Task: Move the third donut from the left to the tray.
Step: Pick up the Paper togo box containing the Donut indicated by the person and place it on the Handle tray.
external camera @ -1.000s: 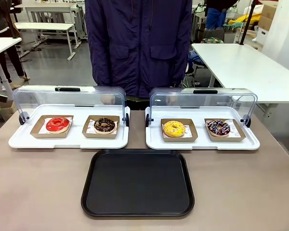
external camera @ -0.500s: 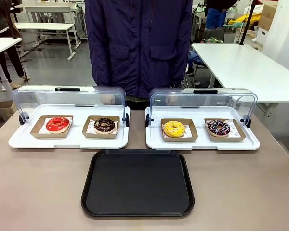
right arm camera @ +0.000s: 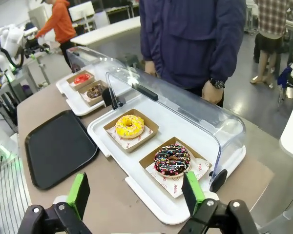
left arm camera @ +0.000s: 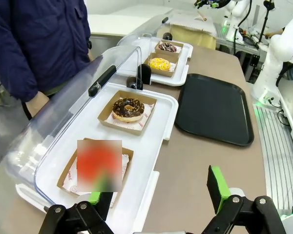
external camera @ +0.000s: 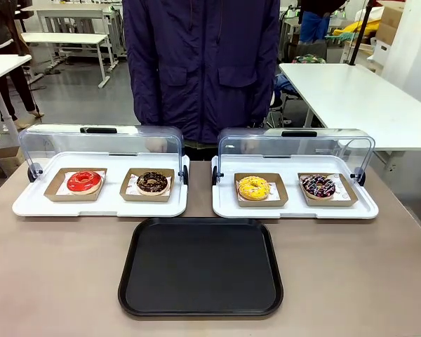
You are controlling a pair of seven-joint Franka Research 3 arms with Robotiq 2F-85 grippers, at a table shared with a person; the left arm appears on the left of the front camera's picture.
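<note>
The right gripper (right arm camera: 136, 195) hangs released and empty at the bottom of its wrist view, well short of the yellow donut (right arm camera: 129, 126) at frame centre. The donut sits in a cardboard holder (right arm camera: 147, 132) on a white tray (right arm camera: 98, 138). Its clear lid (right arm camera: 185, 105) is tipped back, probably to open the front for reaching. The black tray (right arm camera: 58, 146) waits just beside, at left. The left gripper (left arm camera: 158, 195) is likewise released.

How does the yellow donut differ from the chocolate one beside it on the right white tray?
The yellow donut has bright yellow icing, the chocolate donut dark icing. The yellow donut's sprinkles are sparse, the chocolate donut's dense and multi-coloured. Both are rings in brown cardboard holders on one white tray.
</note>
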